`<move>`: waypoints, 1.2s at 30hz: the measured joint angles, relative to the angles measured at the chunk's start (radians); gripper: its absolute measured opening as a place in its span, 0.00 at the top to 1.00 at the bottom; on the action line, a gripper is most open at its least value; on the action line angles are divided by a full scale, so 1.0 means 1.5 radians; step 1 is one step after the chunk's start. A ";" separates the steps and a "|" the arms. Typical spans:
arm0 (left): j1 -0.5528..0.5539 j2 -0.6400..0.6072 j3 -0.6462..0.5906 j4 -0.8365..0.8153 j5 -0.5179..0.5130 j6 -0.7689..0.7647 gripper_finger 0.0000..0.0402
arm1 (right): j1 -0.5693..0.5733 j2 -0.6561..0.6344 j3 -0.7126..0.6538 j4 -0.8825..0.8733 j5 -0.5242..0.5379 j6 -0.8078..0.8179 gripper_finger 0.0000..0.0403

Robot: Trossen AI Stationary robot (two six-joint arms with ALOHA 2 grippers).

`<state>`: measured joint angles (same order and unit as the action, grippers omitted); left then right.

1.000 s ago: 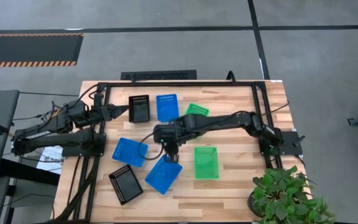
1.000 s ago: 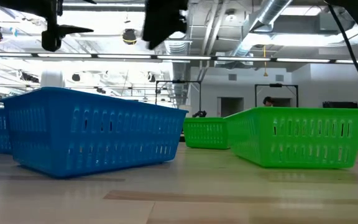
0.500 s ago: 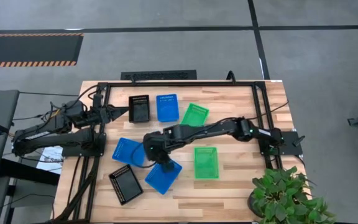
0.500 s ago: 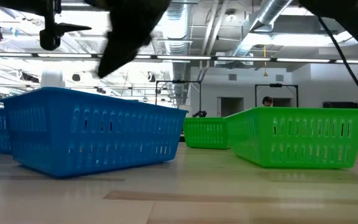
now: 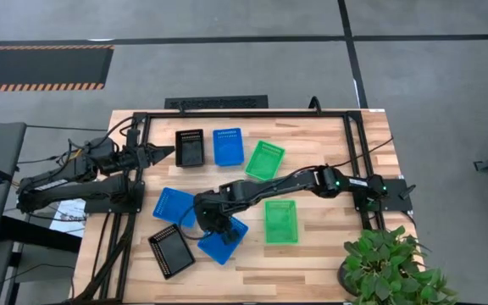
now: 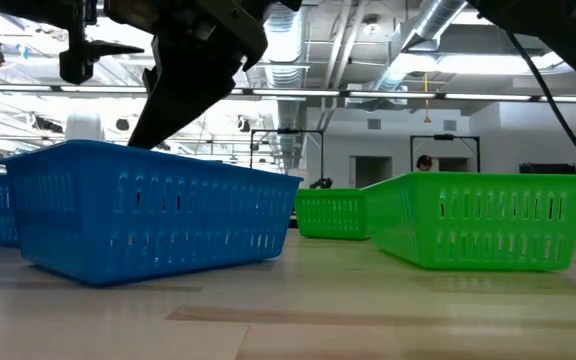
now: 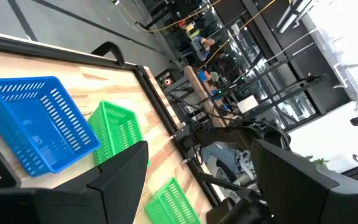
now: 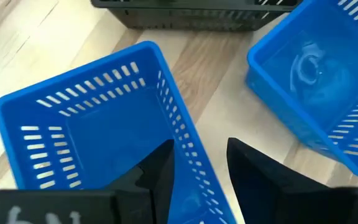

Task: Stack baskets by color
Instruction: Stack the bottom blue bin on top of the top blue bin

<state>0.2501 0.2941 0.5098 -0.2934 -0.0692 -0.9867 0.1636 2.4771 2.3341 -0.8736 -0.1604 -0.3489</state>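
Note:
Several baskets lie on the wooden table [image 5: 329, 254]. At the far side a black basket [image 5: 190, 147], a blue one [image 5: 228, 146] and a green one [image 5: 265, 159] rest on their bottoms. Nearer lie two blue baskets [image 5: 174, 205] [image 5: 224, 241], a green one [image 5: 280, 221] and a black one [image 5: 171, 251]. My right gripper [image 5: 213, 223] is open and slants down over the nearest blue basket [image 8: 92, 137]. One finger [image 8: 160, 165] stands inside its wall [image 8: 188, 155] and the other [image 8: 253, 171] outside. My left gripper [image 5: 161, 153] waits open at the table's left, beside the far black basket.
A potted plant [image 5: 392, 267] stands at the table's near right corner. A black frame [image 5: 244, 114] runs along the far and side edges. The second blue basket [image 8: 316, 81] and the near black basket [image 8: 191, 15] lie close to the straddled one.
My right gripper has come down and gone toward the table's left and near edges, from above the gap between the baskets to the nearest blue basket's rim, rolling its wrist on the way. Its fingers have kept the same gap. The baskets have stayed in place.

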 joint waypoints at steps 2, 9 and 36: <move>0.000 0.000 0.000 -0.004 0.000 0.000 0.32 | -0.001 0.000 0.000 0.000 0.000 -0.001 0.58; 0.000 0.000 0.000 -0.005 -0.001 0.000 0.32 | -0.002 0.021 -0.001 -0.011 0.000 -0.032 0.58; 0.000 0.000 0.000 -0.002 -0.004 -0.018 0.32 | -0.049 0.005 0.000 -0.086 0.013 0.118 0.98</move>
<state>0.2502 0.2939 0.5098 -0.2960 -0.0746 -1.0140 0.0899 2.4850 2.3341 -1.0027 -0.1405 -0.1720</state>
